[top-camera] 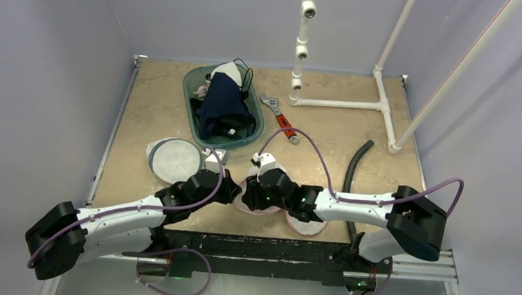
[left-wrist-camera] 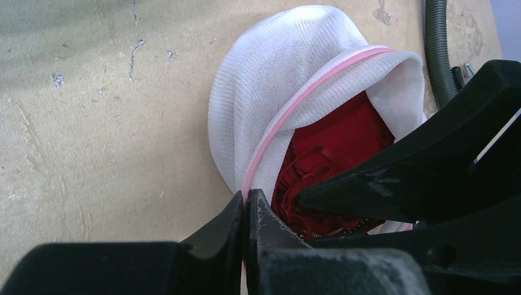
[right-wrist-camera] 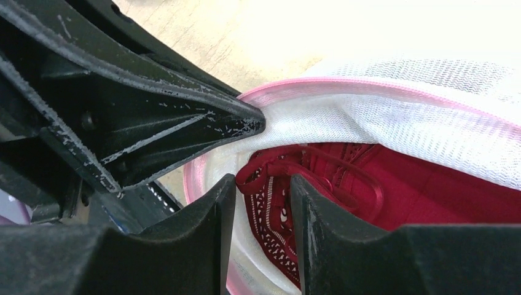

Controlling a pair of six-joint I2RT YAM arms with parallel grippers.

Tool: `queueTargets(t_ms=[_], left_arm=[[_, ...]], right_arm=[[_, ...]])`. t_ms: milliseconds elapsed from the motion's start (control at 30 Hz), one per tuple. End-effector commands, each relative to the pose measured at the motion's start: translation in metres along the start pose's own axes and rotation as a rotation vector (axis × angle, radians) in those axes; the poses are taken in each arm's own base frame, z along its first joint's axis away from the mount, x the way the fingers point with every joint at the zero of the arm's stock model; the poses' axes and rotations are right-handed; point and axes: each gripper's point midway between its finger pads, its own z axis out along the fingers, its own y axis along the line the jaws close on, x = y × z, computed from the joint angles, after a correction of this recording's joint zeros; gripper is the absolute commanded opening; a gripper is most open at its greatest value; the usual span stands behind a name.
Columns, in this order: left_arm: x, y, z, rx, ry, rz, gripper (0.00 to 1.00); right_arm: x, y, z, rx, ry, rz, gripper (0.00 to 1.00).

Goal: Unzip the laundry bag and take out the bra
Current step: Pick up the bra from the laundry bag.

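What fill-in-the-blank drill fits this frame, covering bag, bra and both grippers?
The bra in the bag is ____ in colour.
The left gripper is shut on the bag's ____ rim.
The right gripper has its jaws astride the ____.
Missing: red; pink; bra.

Laundry bag [left-wrist-camera: 270, 80]: fine white mesh cloth, pink trim. Bra [right-wrist-camera: 430, 196]: red lace. Fingers [right-wrist-camera: 184, 123]: scuffed matt black plastic. Surface [left-wrist-camera: 92, 123]: rough, scratched.
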Motion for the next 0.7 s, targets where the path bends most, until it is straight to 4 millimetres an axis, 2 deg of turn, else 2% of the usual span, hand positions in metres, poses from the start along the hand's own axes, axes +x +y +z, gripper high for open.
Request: queueTargets(t_ms=[0, 133, 333, 467, 667], left_arm=[[-0.005, -0.009, -0.001, 0.044, -0.026, -0.027, 0.00], [-0.004, -0.010, -0.002, 0.051, -0.026, -0.034, 0.00], [-0.004, -0.010, -0.003, 0.054, -0.027, -0.038, 0.00], [-0.005, -0.010, -0.003, 0.053, -0.031, -0.040, 0.00], [-0.006, -0.009, -0.002, 0.044, -0.035, -0.044, 0.00]], right_arm=[[-0.019, 0.009, 0.003, 0.007, -0.056, 0.018, 0.39], [-0.020, 0.008, 0.003, 0.007, -0.063, 0.021, 0.31], [-0.026, 0.009, -0.006, -0.005, -0.091, 0.025, 0.00], [-0.029, 0.008, -0.021, -0.009, -0.106, 0.031, 0.00], [-0.046, 0.007, -0.067, -0.035, -0.181, 0.002, 0.00]])
